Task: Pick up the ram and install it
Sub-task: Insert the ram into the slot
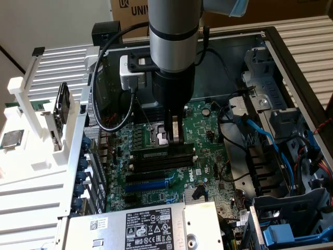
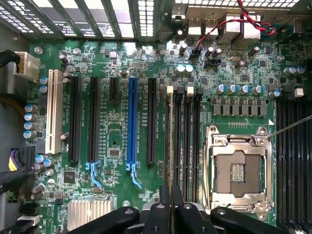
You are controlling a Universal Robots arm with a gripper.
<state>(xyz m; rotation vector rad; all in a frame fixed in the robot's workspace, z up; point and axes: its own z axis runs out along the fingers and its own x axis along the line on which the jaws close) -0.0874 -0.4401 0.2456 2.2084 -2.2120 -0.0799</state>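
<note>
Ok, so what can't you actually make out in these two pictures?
- Whether the ram sits in one of the memory slots: exterior view, the gripper stands in front.
- One end of the memory slots: wrist view, the gripper covers it.
- Print on the power supply label: exterior view, too small.
- Processor socket: exterior view, partly behind the gripper.

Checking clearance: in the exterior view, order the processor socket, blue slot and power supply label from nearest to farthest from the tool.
1. processor socket, right beside the tool
2. blue slot, lower in the view
3. power supply label, at the bottom edge
</note>
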